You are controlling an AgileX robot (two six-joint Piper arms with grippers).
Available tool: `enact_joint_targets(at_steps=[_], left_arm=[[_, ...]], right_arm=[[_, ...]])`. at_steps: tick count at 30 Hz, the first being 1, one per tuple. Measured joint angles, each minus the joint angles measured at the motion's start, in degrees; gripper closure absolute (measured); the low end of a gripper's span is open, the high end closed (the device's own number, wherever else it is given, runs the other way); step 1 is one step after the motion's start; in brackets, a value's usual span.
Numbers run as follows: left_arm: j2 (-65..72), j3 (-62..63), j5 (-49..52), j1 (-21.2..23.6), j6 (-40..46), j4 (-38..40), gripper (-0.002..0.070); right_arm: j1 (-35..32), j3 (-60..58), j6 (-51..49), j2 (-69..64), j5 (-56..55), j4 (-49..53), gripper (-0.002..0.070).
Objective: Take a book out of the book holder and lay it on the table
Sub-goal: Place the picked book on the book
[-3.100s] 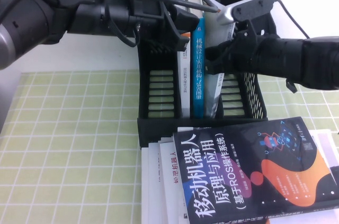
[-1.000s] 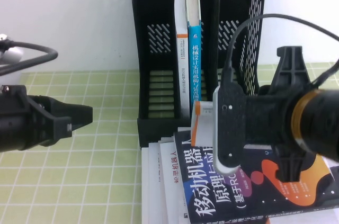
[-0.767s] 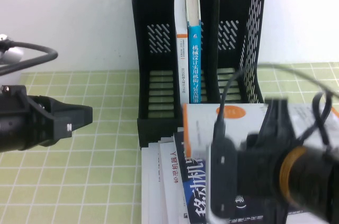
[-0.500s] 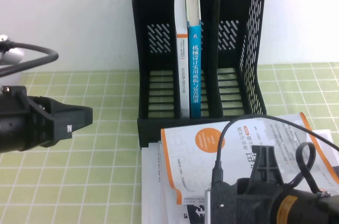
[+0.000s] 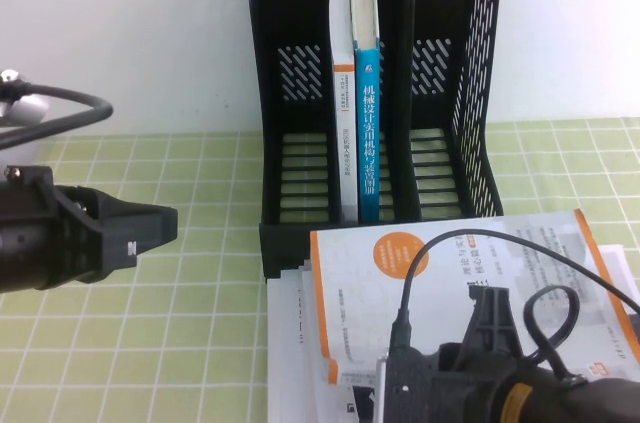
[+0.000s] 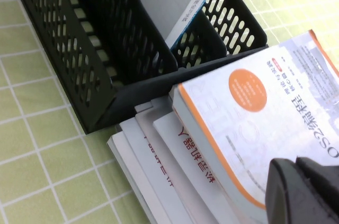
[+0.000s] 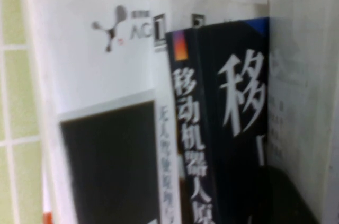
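The right gripper [image 5: 470,368] is seen low at the near edge, apparently pinching the book [image 5: 470,263], which lies flat atop a stack of books [image 6: 153,144] on the table [image 5: 180,343]. The left gripper [image 5: 150,228] hovers left, its fingers shut. Two upright books [image 5: 357,93] are kept in the book holder's [image 5: 290,143] middle compartment.

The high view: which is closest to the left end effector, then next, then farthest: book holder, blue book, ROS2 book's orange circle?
From the left end effector, at the left:
1. Book holder, nearest wall.
2. Blue book, middle compartment.
3. Orange circle, on the ROS2 book on the pile, beside the right end effector.
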State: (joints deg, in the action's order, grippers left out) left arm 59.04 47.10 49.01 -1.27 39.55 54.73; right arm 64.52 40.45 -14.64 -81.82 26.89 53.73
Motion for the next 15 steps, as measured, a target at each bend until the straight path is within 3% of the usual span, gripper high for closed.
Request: enact_joint_targets(at_steps=[4, 8, 11, 15], left_arm=[[0.0, 0.0, 0.2, 0.0, 0.0, 0.0, 0.0678], [0.0, 0.0, 1.1, 0.0, 0.0, -0.1, 0.0678], [0.0, 0.0, 1.5, 0.0, 0.0, -0.1, 0.0678], [0.0, 0.0, 1.7, 0.0, 0.0, -0.2, 0.0678]], right_arm=[[0.1, 0.0, -9.4, -1.2, 0.7, 6.0, 0.0556], [0.1, 1.3, -12.3, -1.5, 4.6, 6.3, 0.0556], [0.1, 3.2, -9.0, -1.3, 7.3, 1.7, 0.0552], [-0.1, 7.6, 5.8, 0.0, 11.3, -13.7, 0.0545]])
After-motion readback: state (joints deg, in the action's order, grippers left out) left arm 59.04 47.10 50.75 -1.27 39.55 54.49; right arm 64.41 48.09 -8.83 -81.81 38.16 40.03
